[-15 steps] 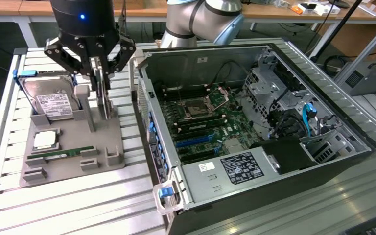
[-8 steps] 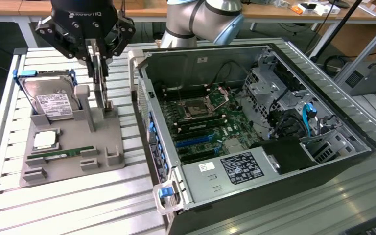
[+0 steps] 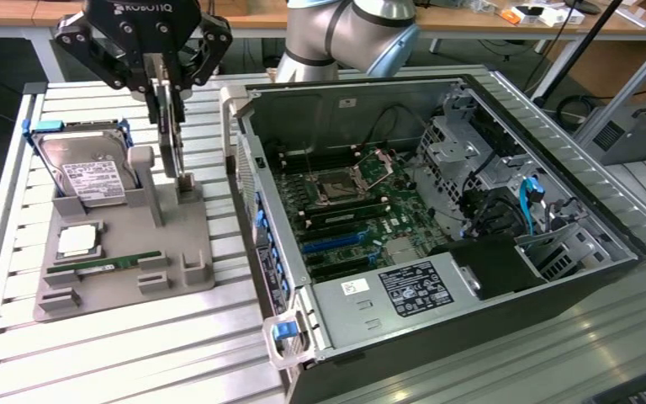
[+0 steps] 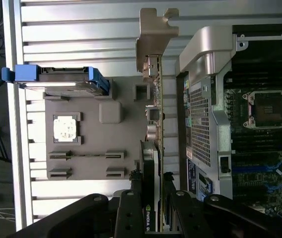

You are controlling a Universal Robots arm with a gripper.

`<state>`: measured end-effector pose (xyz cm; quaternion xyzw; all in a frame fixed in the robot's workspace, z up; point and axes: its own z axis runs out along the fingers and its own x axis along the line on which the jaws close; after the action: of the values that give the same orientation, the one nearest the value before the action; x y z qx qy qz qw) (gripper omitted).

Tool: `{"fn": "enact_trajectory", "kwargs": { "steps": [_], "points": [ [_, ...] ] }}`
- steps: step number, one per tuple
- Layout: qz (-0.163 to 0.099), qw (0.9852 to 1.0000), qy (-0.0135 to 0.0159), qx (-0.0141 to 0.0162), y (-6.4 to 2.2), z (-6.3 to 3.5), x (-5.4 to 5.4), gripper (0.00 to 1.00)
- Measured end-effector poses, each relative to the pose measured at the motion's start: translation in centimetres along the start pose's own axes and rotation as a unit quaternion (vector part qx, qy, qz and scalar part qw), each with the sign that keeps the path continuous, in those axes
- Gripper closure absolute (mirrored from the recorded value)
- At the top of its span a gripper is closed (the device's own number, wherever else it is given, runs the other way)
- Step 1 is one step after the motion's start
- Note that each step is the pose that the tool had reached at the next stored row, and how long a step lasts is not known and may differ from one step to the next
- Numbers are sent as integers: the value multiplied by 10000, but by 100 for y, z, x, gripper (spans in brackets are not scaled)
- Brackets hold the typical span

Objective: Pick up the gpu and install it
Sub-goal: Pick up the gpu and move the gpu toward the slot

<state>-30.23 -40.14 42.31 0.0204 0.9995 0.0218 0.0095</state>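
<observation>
Exterior view: over at the exterior view's far left, the fingers (image 3: 150, 74) are drawn narrow and pinch the gpu (image 3: 171, 126) by its upper end. The gpu hangs straight below them, seen thin-edge-on, with its long axis roughly up and down. Its low end sits by a post of the tray (image 3: 177, 261); I cannot tell whether it has cleared the slot. A hard drive (image 3: 87, 164) leans just left of it, with a chip (image 3: 80, 240) and a memory stick (image 3: 115, 265) nearer on the tray. The open case (image 3: 250, 168) lies on the surface (image 3: 132, 353) to the right. Its near wall rises between the gpu and the blue slots (image 3: 335, 244).

Wrist view: the fingers (image 4: 130, 210) press both faces of the gpu (image 4: 153, 148), and the bracket (image 4: 156, 29) is at the end away from them. The case (image 4: 200, 114) stands just beside the gpu, with the hard drive (image 4: 56, 74) well off on the other side.
</observation>
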Motion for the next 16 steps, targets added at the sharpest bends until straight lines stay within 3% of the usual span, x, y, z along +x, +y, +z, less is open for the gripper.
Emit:
{"fn": "enact_trajectory", "kwargs": {
  "steps": [7,10,16],
  "points": [
    [0,10000,0,0,5,3,-128,73],
    [0,10000,0,0,14,7,-359,73],
    [0,10000,0,-1,25,12,-634,73]
  ]
}}
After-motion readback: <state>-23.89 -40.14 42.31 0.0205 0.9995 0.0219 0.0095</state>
